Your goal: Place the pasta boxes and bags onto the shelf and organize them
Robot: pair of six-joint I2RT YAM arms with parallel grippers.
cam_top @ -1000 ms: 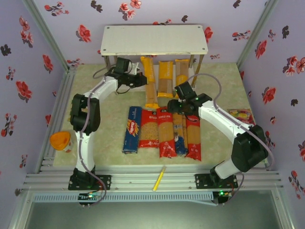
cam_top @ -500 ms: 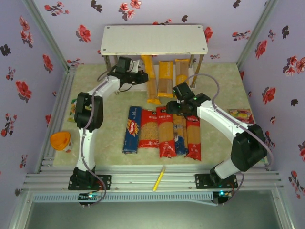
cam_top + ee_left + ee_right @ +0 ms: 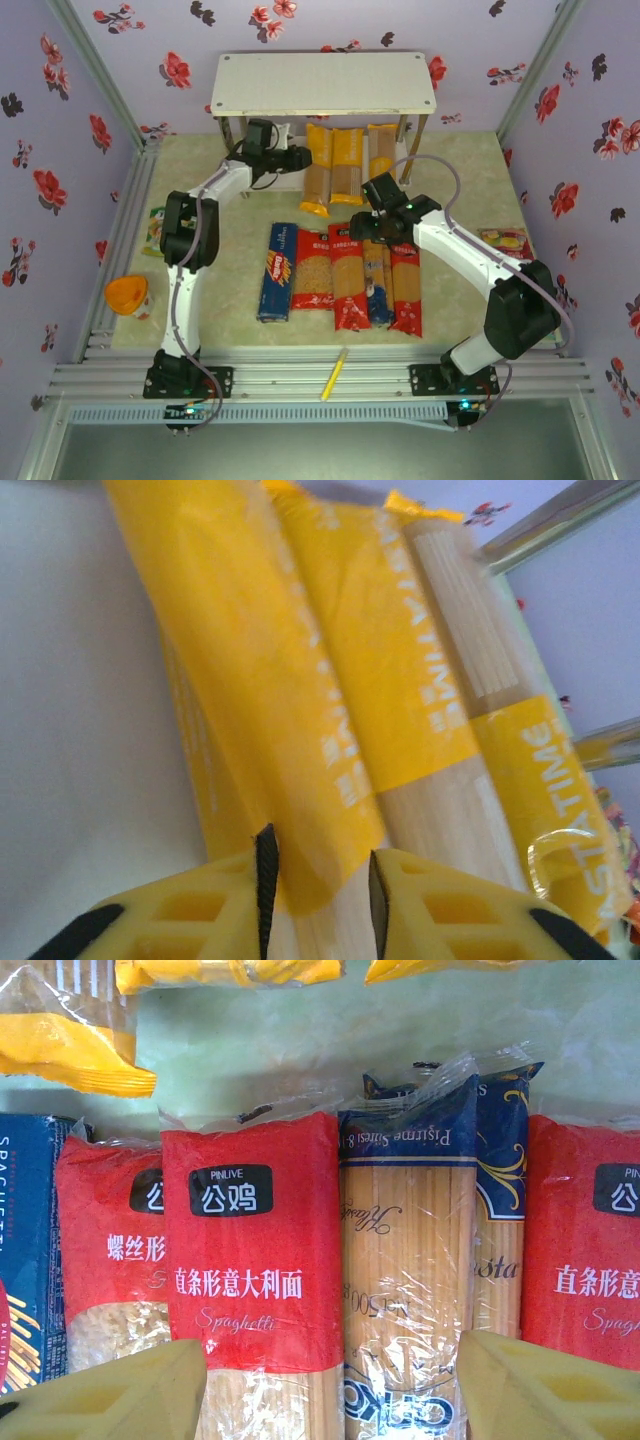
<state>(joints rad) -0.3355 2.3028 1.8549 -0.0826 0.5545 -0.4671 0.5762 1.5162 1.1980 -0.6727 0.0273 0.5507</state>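
Robot test booth, floral walls (image 3: 70,100), aluminium rails (image 3: 260,378)

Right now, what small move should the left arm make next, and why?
Probably part the left fingers a little wider and draw the left gripper straight back. The yellow bag between them already lies flat on the shelf, beside the neighbouring yellow bags, and the fingers stand apart around its near end.

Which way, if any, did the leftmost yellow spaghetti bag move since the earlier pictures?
Yes. The leftmost yellow spaghetti bag's far end came down and to the right.
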